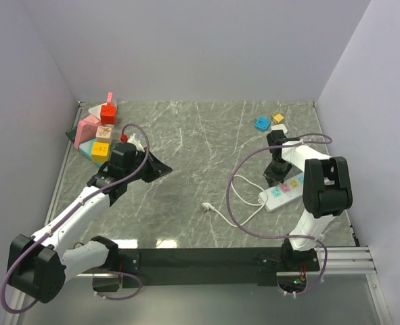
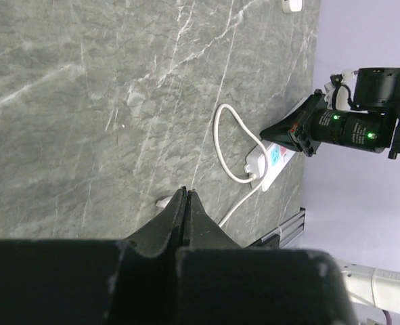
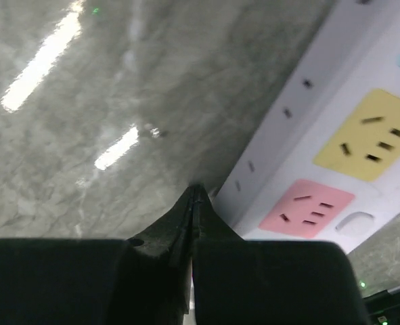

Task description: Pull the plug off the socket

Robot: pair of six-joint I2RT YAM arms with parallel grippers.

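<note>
A white power strip with teal, pink and yellow sockets lies at the right. Its white cable loops left to a loose plug lying on the table. My right gripper is shut and empty, its tip low at the strip's far long edge. In the right wrist view its tip sits beside the strip, by the pink socket; the pink and yellow sockets are empty. My left gripper is shut and empty, above mid-table. The left wrist view shows its tip, the strip and the loose plug.
Several coloured blocks and adapters crowd the back left corner. A blue adapter, a yellow one and a white one lie at the back right. A purple cable from the right arm curves over the table near the strip.
</note>
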